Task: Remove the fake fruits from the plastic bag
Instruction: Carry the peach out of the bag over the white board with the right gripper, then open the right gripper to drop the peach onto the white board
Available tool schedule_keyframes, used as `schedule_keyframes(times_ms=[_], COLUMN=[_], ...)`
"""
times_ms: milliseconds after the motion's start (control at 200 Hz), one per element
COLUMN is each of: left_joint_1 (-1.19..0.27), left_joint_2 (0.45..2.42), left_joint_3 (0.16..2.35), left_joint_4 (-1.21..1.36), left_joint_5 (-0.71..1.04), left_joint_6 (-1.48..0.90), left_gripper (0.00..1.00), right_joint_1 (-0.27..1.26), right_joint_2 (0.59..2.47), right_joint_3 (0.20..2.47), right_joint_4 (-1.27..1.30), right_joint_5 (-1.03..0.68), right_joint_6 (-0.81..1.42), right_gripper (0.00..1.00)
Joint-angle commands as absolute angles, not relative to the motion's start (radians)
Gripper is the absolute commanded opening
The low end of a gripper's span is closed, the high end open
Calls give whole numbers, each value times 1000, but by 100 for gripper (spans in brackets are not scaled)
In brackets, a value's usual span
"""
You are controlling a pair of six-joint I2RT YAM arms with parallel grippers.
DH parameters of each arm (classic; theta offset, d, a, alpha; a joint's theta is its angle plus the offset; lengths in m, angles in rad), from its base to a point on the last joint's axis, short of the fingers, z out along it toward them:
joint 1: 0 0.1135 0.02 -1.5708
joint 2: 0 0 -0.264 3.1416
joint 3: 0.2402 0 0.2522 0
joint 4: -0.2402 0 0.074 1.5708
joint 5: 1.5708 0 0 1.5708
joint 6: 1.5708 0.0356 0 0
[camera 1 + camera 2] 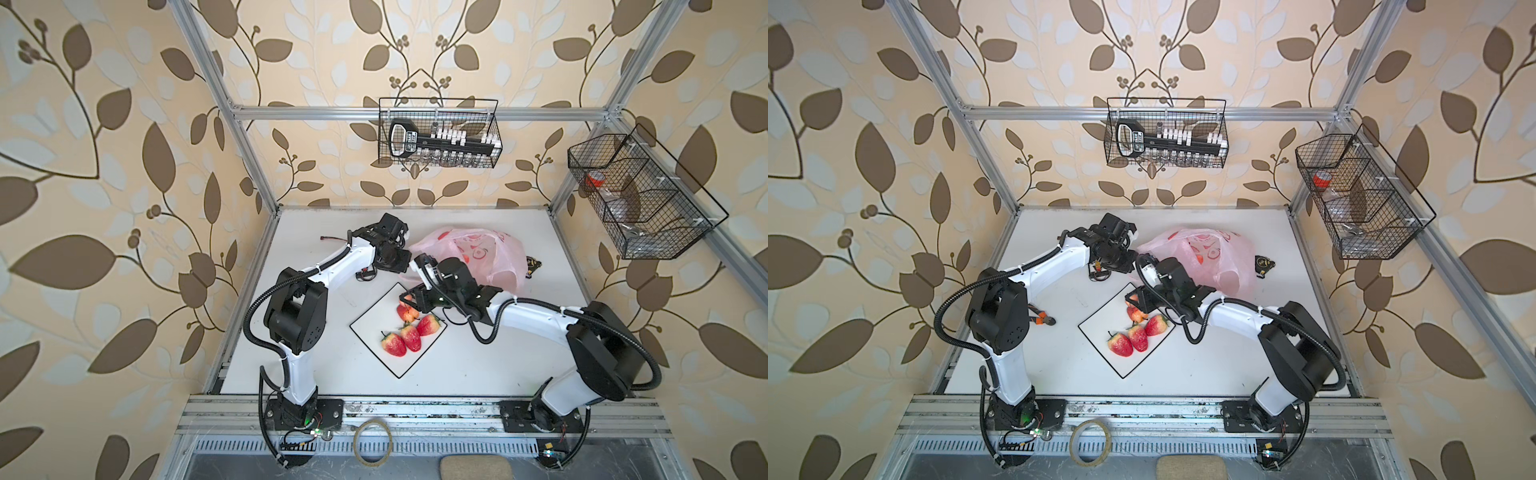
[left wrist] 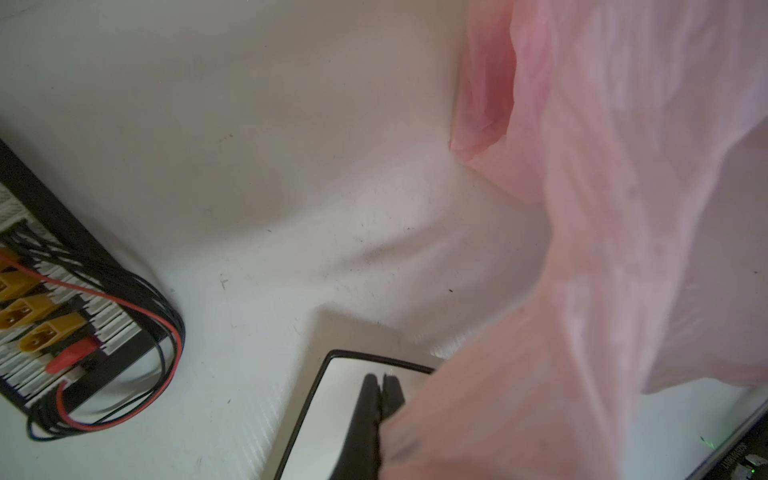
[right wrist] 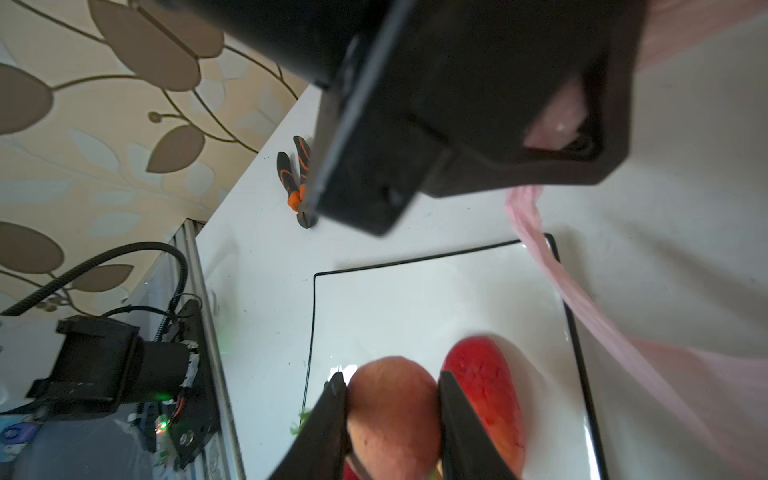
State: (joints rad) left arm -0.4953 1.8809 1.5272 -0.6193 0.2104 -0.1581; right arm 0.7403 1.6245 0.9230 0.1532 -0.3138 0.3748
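Here, right gripper [image 3: 392,380] clamps fake fruit [image 3: 395,419] at plate [image 3: 415,299] corner; left gripper [image 2: 380,380] pinches bag [image 2: 623,208].

Thin crinkly translucent plastic bag [image 1: 505,257]; glossy fake fruits [image 1: 411,337]; smooth shiny plate [image 1: 374,325].

Red fake fruits [image 1: 411,337] on the plate [image 1: 374,325], crinkled pink plastic bag [image 1: 492,249] beyond

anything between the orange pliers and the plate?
Nothing: bare white table between the pliers and the plate, clear in a top view and the right wrist view.
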Motion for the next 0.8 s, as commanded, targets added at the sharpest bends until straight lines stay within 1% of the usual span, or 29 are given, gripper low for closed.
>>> schedule_keyframes(times_ms=[0,175,415,495,640,795], left_joint_1=[-482,-479,-476,-476,-474,-471], left_joint_2=[1843,1838,1833,1834,1832,1832], left_joint_3=[1519,1517,1513,1513,1512,1510], left_joint_4=[-626,-629,-627,-627,-626,-627], left_joint_5=[229,228,226,227,226,218], left_joint_6=[-140,-134,-132,-131,-130,-125], left_gripper=[0,0,0,0,0,0], right_joint_1=[797,860,873,873,873,873], right_joint_2=[1702,1829,1921,1932,1906,1807], right_joint_3=[994,1084,1130,1138,1140,1113], right_joint_4=[146,117,92,84,74,80], right_joint_5=[-170,-75,-13,-7,2,-1], right_joint_6=[342,316,301,294,291,298], right_gripper=[34,34,35,39,52,56])
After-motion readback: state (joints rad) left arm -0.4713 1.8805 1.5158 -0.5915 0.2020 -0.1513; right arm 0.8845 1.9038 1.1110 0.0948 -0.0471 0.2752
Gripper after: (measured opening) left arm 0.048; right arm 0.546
